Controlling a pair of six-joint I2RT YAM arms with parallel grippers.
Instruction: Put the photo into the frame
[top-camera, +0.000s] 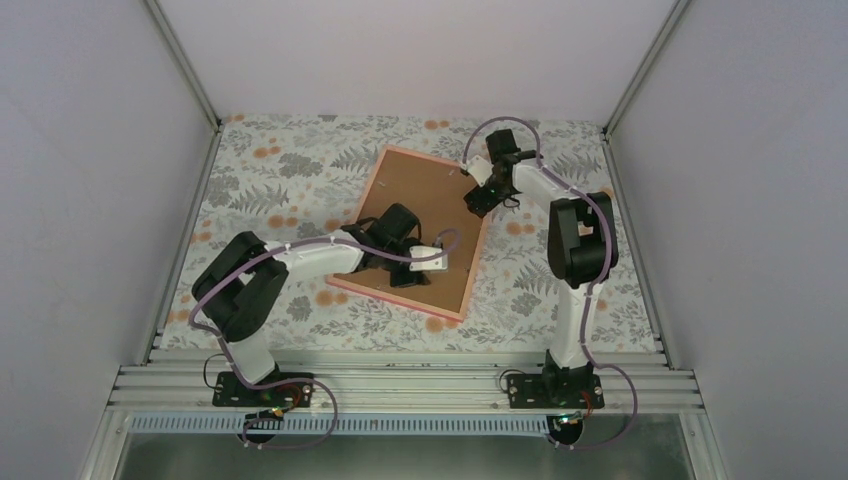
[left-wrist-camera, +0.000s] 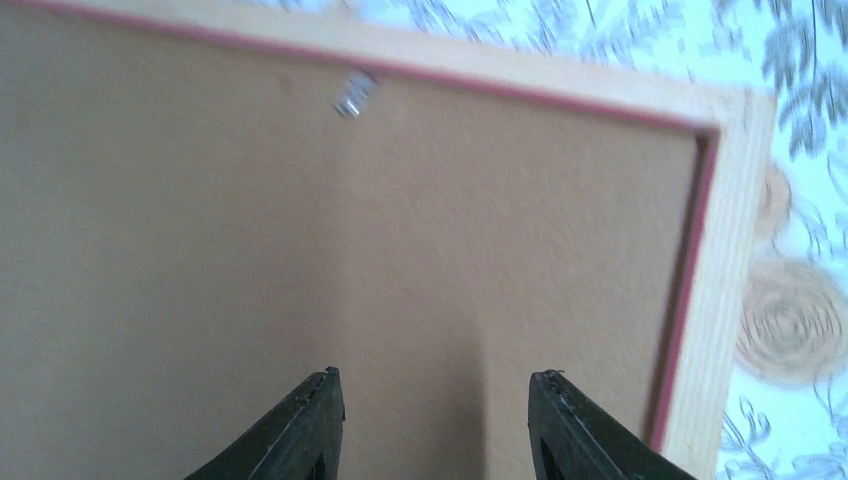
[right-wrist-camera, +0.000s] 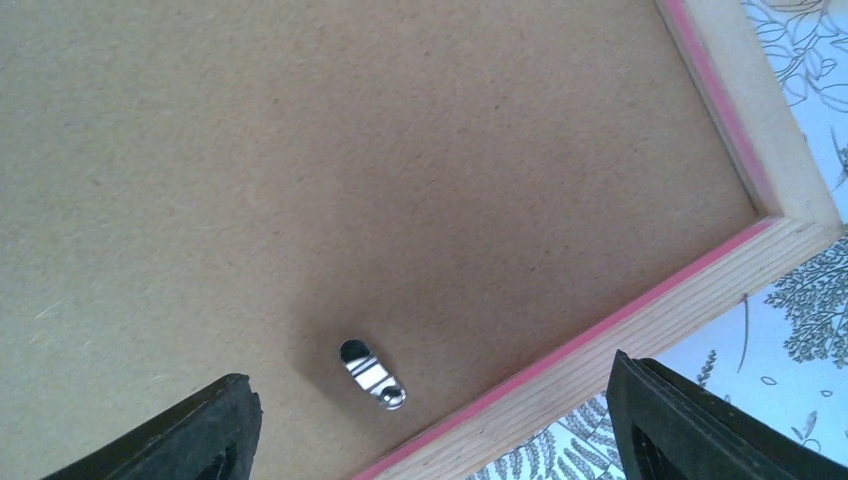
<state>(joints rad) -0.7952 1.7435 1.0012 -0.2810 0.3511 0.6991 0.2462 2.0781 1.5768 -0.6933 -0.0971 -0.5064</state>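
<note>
Lying on the tabletop (top-camera: 290, 165), one frame (top-camera: 397, 301) holds one brown board (top-camera: 415, 185); above that board, the left fingers (left-wrist-camera: 310, 425) and right fingers (right-wrist-camera: 190, 435) hang spread apart, both empty.

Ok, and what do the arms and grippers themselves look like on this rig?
Both the left arm and right arm have white tubular links joined by bulky black joint housings, on black base plates. A lilac cable loops loosely along each. Near each wrist sits a small white block. The left gripper and right gripper have plain matte black, tapered fingers; no markings visible.
</note>
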